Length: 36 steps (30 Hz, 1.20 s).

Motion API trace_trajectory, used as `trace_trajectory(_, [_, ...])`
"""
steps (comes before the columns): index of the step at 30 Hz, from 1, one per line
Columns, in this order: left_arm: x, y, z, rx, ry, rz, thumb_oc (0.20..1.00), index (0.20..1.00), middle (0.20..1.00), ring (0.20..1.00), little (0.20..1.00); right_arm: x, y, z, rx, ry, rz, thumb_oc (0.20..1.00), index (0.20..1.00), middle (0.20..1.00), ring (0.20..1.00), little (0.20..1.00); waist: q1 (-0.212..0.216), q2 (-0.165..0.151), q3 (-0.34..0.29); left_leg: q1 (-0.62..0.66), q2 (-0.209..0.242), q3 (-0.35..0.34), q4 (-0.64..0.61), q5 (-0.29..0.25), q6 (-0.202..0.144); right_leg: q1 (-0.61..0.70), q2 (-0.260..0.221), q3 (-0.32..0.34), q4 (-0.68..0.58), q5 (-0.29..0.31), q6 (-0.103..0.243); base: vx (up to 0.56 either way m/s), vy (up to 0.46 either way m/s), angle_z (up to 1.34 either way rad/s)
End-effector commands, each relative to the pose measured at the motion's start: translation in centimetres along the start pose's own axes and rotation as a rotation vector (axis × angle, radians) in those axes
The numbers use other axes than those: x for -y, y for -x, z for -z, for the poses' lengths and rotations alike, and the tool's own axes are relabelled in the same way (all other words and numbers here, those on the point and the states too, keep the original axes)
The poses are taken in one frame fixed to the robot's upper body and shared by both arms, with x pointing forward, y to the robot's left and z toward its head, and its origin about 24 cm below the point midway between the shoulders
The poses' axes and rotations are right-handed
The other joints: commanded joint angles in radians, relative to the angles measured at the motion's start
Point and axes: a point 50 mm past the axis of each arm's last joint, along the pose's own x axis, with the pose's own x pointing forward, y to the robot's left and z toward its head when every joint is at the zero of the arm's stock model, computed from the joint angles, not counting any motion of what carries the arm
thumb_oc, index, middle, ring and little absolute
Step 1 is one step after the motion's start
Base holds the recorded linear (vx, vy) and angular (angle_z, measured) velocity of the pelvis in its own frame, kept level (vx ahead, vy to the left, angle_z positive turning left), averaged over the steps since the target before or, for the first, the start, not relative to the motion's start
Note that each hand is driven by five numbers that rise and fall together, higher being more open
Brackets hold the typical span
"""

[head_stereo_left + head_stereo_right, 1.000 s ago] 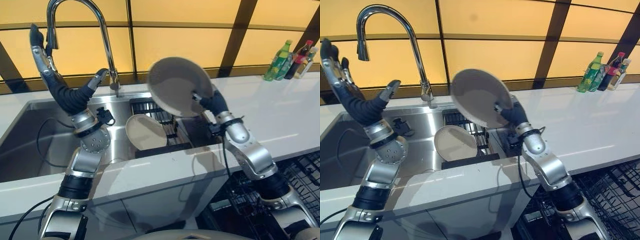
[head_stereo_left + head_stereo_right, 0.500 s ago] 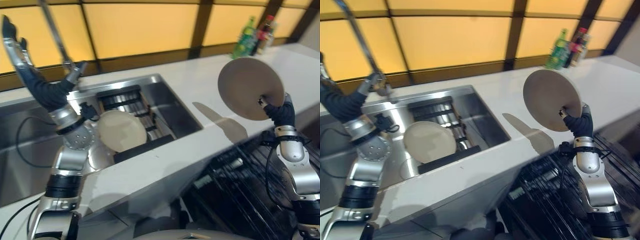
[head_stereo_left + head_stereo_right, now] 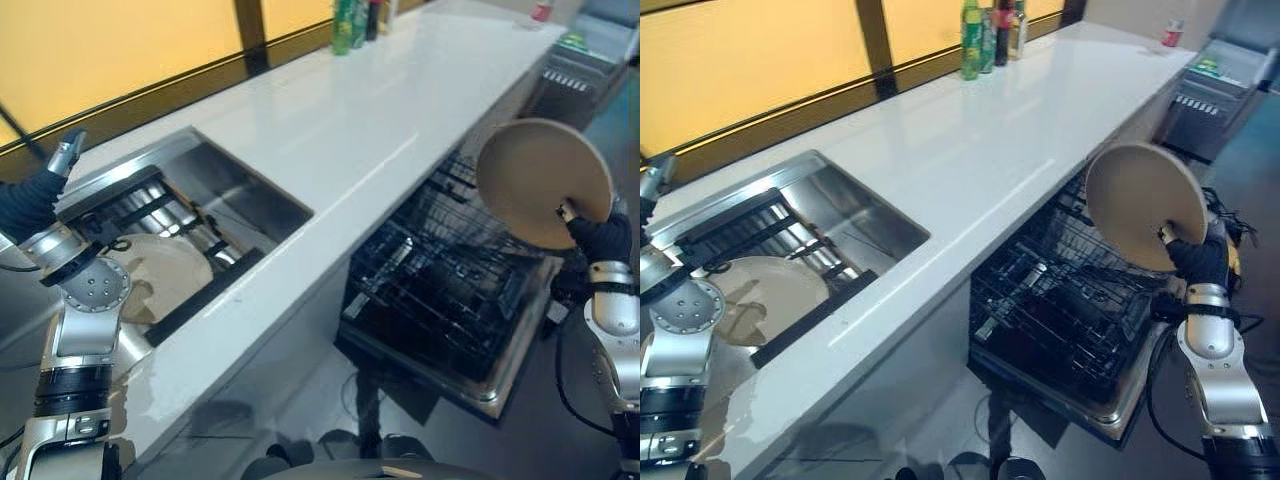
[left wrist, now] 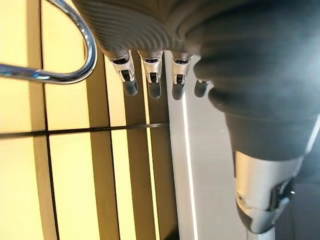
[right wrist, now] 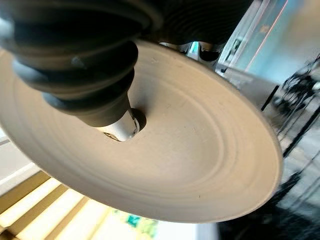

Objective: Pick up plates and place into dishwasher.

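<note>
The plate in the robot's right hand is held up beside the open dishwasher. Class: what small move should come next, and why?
Probably lower the plate toward the dishwasher rack. The right hand pinches the plate by its rim, nearly upright, above the rack's outer edge and not yet between the tines. The left hand hangs open near the faucet, so it offers no help.

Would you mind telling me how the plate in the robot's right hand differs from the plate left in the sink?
The held plate is up in the air over the open dishwasher rack, pinched at its lower edge by the right hand; the sink plate leans in the dark rack inside the sink, with no hand on it. The held plate stands nearly upright; the sink plate lies tilted back. Both are round, plain and beige.
</note>
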Motion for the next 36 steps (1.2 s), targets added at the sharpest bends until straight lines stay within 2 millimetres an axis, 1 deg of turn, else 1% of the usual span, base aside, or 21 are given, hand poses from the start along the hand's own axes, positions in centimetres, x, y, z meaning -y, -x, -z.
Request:
trace_trajectory(1, [-0.7,-0.1,-0.1,0.074,-0.073,0.036,1.000,1.000,1.000,1.000,1.000,0.2,-0.6,-1.7,0.089,0.045,-0.053,0.200,0.200,0.200,0.200,0.200,-0.043,0.018,-0.062,-0.147,0.024,-0.013,-0.073,0.121,0.015,0.139,-0.036,0.009,-0.042,-0.011,0.085,-0.10,-0.152,-0.37])
trace_trajectory(4, [-0.8,0.6,0.1,0.073,-0.089,0.066,1.000,1.000,1.000,1.000,1.000,-0.2,-0.4,-0.3,0.017,0.111,-0.126,0.200,0.200,0.200,0.200,0.200,-0.044,0.026,-0.056,-0.166,0.055,-0.012,-0.072,0.145,-0.006,0.145,-0.013,0.020,-0.072,-0.008,0.067,-0.08,-0.122,-0.39])
trace_trajectory(9, [-1.4,1.1,0.6,0.063,-0.103,0.095,1.000,1.000,1.000,1.000,1.000,-0.5,0.2,2.6,-0.131,0.156,-0.219,0.200,0.200,0.200,0.200,0.200,-0.041,0.044,-0.051,-0.189,0.096,-0.015,-0.082,0.178,-0.035,0.131,0.009,0.014,-0.081,-0.005,0.053,-0.06,-0.081,-0.20])
trace_trajectory(10, [-1.6,1.3,0.7,0.059,-0.105,0.099,1.000,1.000,1.000,1.000,1.000,-0.6,0.4,3.3,-0.166,0.166,-0.255,0.200,0.200,0.200,0.200,0.200,-0.044,0.045,-0.049,-0.189,0.098,-0.019,-0.083,0.179,-0.040,0.129,0.008,0.009,-0.073,-0.014,0.051,-0.01,-0.031,0.02])
trace_trajectory(13, [-1.8,1.4,0.9,0.056,-0.110,0.108,1.000,1.000,1.000,1.000,1.000,-1.3,1.1,4.9,-0.246,0.177,-0.333,0.200,0.200,0.200,0.200,0.200,-0.040,0.057,-0.044,-0.205,0.113,-0.025,-0.077,0.191,-0.047,0.112,0.014,0.005,-0.061,-0.014,0.043,0.00,-0.006,0.10])
trace_trajectory(18, [-1.9,1.6,1.1,0.037,-0.110,0.132,1.000,1.000,1.000,1.000,1.000,-2.4,2.0,7.3,-0.340,0.171,-0.409,0.200,0.200,0.200,0.200,0.200,-0.028,0.065,-0.045,-0.222,0.117,-0.037,-0.067,0.195,-0.056,0.100,0.010,-0.008,-0.039,-0.030,0.039,0.04,0.011,0.20])
trace_trajectory(22, [-1.7,1.6,1.2,0.028,-0.110,0.153,1.000,1.000,1.000,1.000,1.000,-3.1,2.7,8.6,-0.389,0.176,-0.461,0.200,0.200,0.200,0.200,0.200,-0.014,0.068,-0.046,-0.241,0.116,-0.045,-0.051,0.196,-0.059,0.097,0.007,-0.017,-0.030,-0.039,0.037,0.07,0.028,0.13])
trace_trajectory(26, [-1.3,1.4,1.1,0.029,-0.108,0.166,1.000,1.000,1.000,1.000,1.000,-4.1,3.3,9.2,-0.409,0.207,-0.535,0.200,0.200,0.200,0.200,0.200,0.000,0.073,-0.043,-0.266,0.117,-0.051,-0.040,0.205,-0.059,0.091,0.007,-0.024,-0.029,-0.037,0.034,0.06,0.023,0.14])
trace_trajectory(27, [-1.2,1.3,1.1,0.031,-0.108,0.170,1.000,1.000,1.000,1.000,1.000,-4.4,3.6,9.4,-0.415,0.222,-0.566,0.200,0.200,0.200,0.200,0.200,0.000,0.071,-0.041,-0.272,0.112,-0.057,-0.037,0.204,-0.062,0.089,0.001,-0.028,-0.022,-0.046,0.035,0.05,0.016,0.17])
trace_trajectory(30, [-0.7,1.1,1.0,0.035,-0.105,0.178,1.000,1.000,1.000,1.000,1.000,-5.6,4.3,9.8,-0.430,0.295,-0.680,0.200,0.200,0.200,0.200,0.200,0.011,0.078,-0.031,-0.295,0.111,-0.064,-0.033,0.215,-0.064,0.078,0.001,-0.028,-0.026,-0.039,0.033,0.01,0.021,0.14])
trace_trajectory(32, [-0.5,0.9,0.9,0.037,-0.103,0.181,1.000,1.000,1.000,1.000,1.000,-6.3,5.1,10.3,-0.441,0.360,-0.761,0.200,0.200,0.200,0.200,0.200,0.012,0.077,-0.024,-0.304,0.100,-0.072,-0.032,0.215,-0.066,0.076,-0.008,-0.032,-0.028,-0.041,0.036,0.01,0.014,0.12])
trace_trajectory(36, [-0.1,0.8,0.6,0.050,-0.099,0.180,1.000,1.000,1.000,1.000,1.000,-7.4,6.2,11.0,-0.416,0.518,-0.852,0.200,0.200,0.200,0.200,0.200,0.027,0.082,-0.013,-0.330,0.096,-0.080,-0.027,0.221,-0.066,0.072,-0.012,-0.038,-0.051,-0.024,0.040,-0.02,-0.007,0.13])
